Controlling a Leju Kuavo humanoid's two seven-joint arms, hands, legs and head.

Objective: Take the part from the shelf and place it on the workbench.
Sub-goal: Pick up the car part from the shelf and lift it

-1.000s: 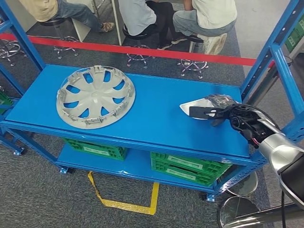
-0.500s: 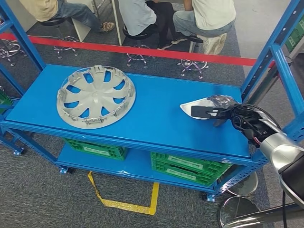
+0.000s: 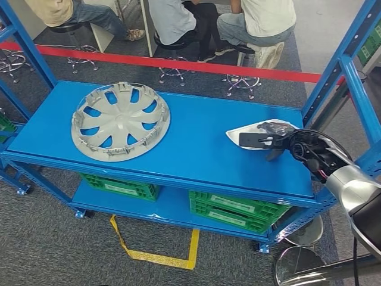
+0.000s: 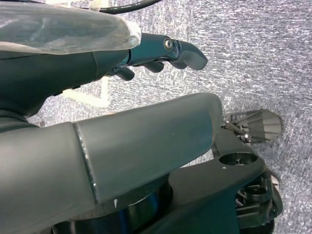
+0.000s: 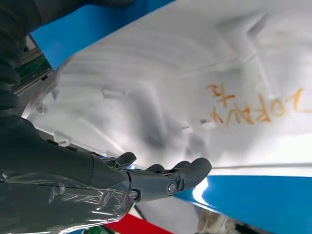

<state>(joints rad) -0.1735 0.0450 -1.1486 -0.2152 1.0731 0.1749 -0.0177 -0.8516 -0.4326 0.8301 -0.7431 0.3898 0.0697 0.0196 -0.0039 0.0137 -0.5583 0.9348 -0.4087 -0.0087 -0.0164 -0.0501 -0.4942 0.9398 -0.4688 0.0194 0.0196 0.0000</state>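
Observation:
A thin white part [image 3: 248, 131] with orange writing [image 5: 257, 105] lies at the right end of the blue shelf [image 3: 197, 140]. My right hand [image 3: 287, 146] reaches in from the right. Its dark fingers [image 3: 253, 140] lie stretched across the part's top, and in the right wrist view the fingers [image 5: 173, 178] run straight along the part [image 5: 176, 83], with the thumb well apart. The part still rests on the shelf. A grey hubcap [image 3: 120, 121] lies at the shelf's left end. My left hand [image 4: 110, 122] hangs over the carpet, fingers [image 4: 176, 48] extended, holding nothing.
Green crates [image 3: 231, 211] sit on the lower shelf level. Blue uprights [image 3: 355, 89] frame the right side close to my right arm. Behind a red floor line [image 3: 180, 63], people [image 3: 256, 24] sit on stools. Yellow tape [image 3: 157, 257] marks the carpet in front.
My right hand has shifted slightly rightward over the white part, and the crinkled wrap near its wrist looks flatter. The part and hubcap stay in place.

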